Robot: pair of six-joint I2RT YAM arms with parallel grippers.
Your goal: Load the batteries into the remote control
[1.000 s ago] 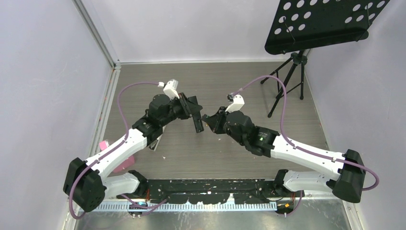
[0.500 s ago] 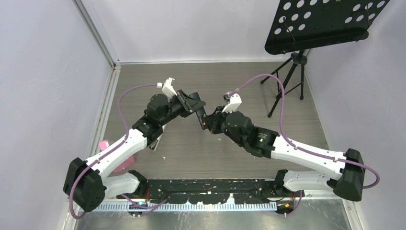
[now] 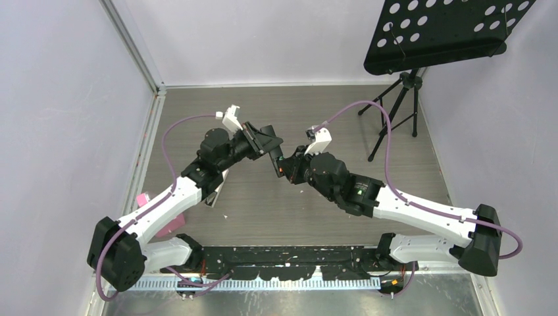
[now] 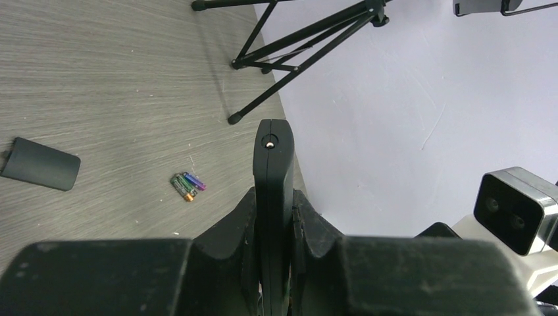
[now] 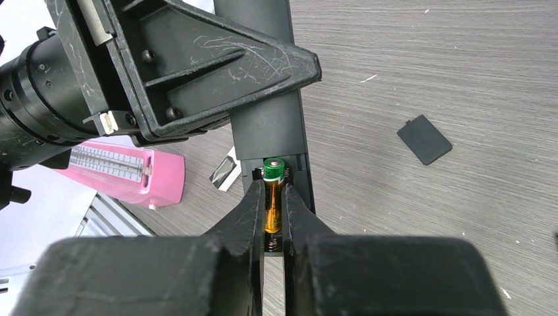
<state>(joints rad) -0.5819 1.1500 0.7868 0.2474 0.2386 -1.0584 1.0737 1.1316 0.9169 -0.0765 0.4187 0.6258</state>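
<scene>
Remote loading is underway above a grey wood-grain table (image 3: 342,125), with a black music stand (image 3: 447,29) in the far right corner. Both arms meet over the middle of the table.

The left gripper (image 4: 273,207) is clamped on the remote (image 5: 270,135), gripping it by its front and back and holding it up off the surface, well apart from everything lying below. The back of the remote is open, with the battery bay facing the right arm.

The right gripper (image 5: 273,191) is pinched on one battery (image 5: 273,204), orange-gold with a green end. That battery lies lengthwise in the bay, and a spring shows at its near end. Whether it has fully seated I can't tell, because the fingers cover its sides.

A pink box (image 5: 125,172) sits at the left edge of the table. The dark cover (image 5: 424,139) lies flat on the table, apart from the remote.

Three spare cells (image 4: 187,185), two green and orange and one purple, rest touching each other on the table near the stand's feet.

My guess is the job is early to midway. The cover is off and the first battery is going in. What remains is letting go of it, fetching at least one spare, and probably snapping the cover back on.
</scene>
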